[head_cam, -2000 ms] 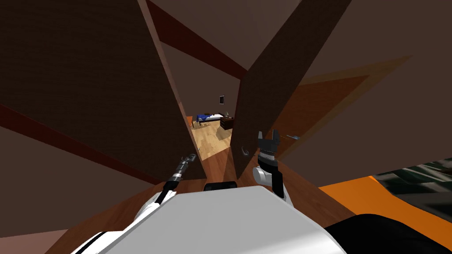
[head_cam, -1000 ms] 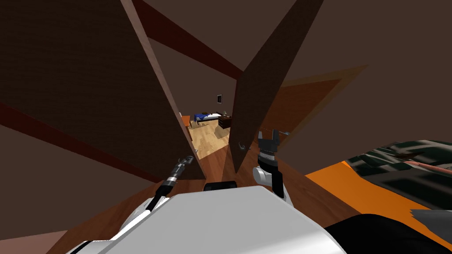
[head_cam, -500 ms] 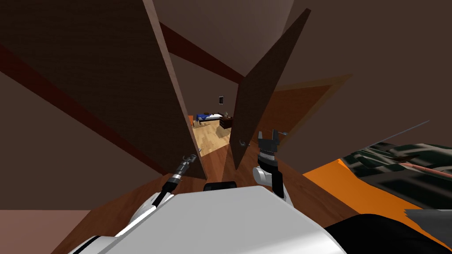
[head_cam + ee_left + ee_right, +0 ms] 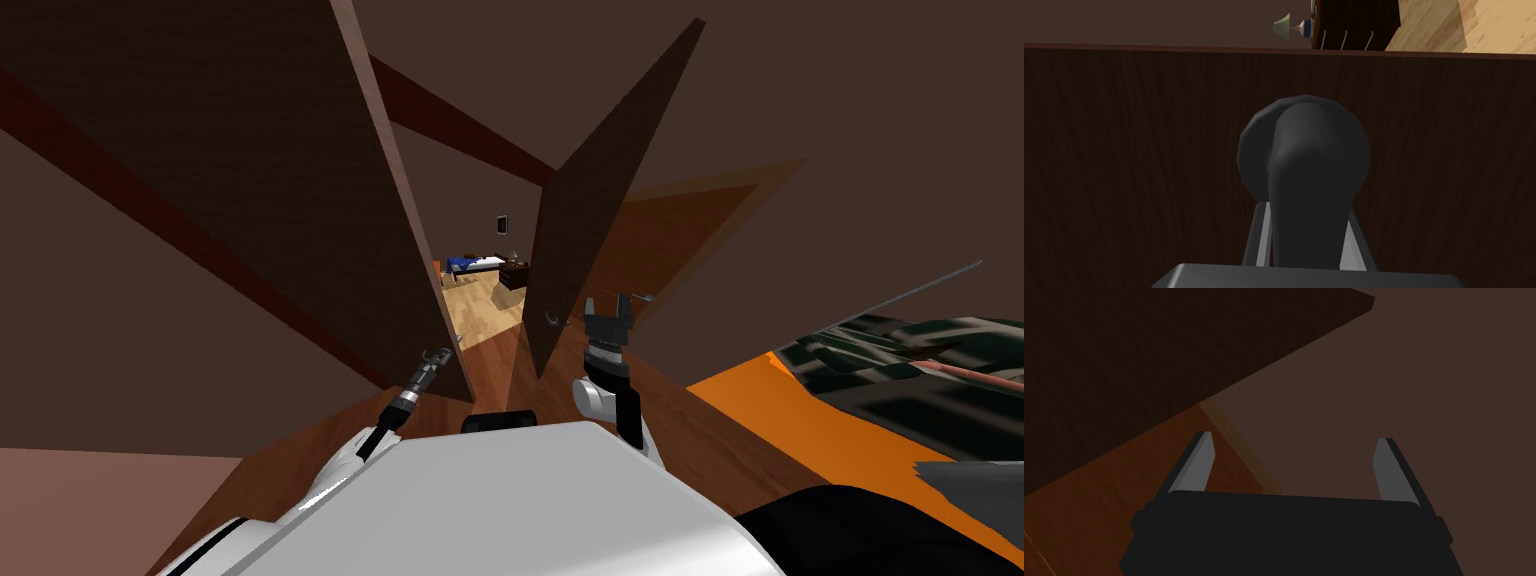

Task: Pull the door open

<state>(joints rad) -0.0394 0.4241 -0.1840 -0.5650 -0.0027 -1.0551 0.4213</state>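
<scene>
Door (image 4: pixel 300 200) of dark wood, ajar ahead-left, was held by its dark handle (image 4: pixel 1304 165) — pinched in the left gripper (image 4: pixel 1306 225); seemingly mid-pull, a further backward draw was needed. Right gripper (image 4: pixel 1294 443) — spread, idle.

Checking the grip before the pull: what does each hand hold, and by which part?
The left hand is shut on the dark door handle, its fingers pressing the sides of the lever. The right hand is open, holding nothing.

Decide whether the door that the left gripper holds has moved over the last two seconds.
Yes. The door has come toward the robot: its bottom corner, once level with the other door's bottom corner, now lies nearer than it.
</scene>
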